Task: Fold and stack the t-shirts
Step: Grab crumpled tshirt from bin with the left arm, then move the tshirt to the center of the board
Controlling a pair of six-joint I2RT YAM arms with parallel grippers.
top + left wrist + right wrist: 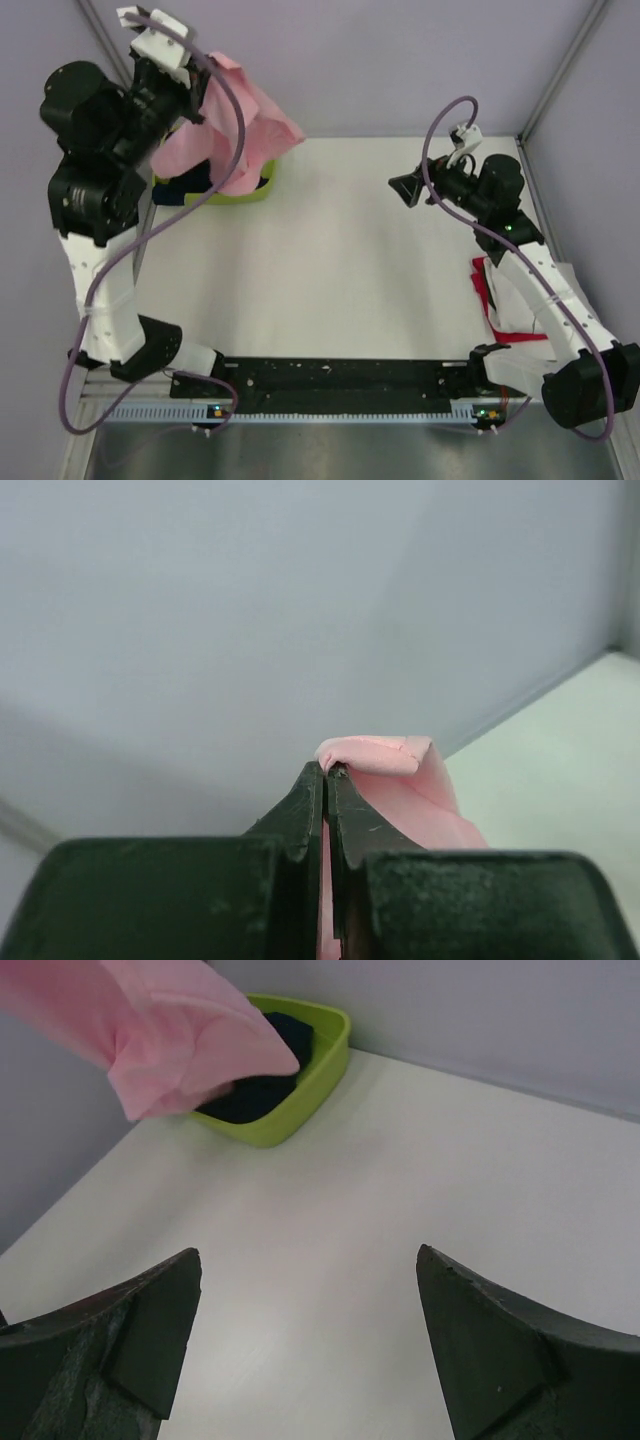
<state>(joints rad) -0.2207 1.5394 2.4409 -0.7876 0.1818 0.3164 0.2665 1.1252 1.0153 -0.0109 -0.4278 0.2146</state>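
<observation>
Pressed together right at the left wrist camera, the black fingers of the left gripper [326,772] pinch a fold of the pink t-shirt [415,795], a small bunch of cloth poking out past the tips. From above, that arm is raised at the far left corner, and the shirt hangs from it in loose folds, its lower end draping over the green basket [258,193]. A navy t-shirt [262,1092] lies inside the basket, partly covered by the pink cloth. The right gripper [308,1253] hovers over the bare middle of the white table [330,260], pointing toward the basket, with its fingers spread wide and nothing between them. At the table's right edge, near the right arm's base, a red t-shirt [482,286] lies flat with a white t-shirt [507,310] on top of it, both partly hidden under the arm.
</observation>
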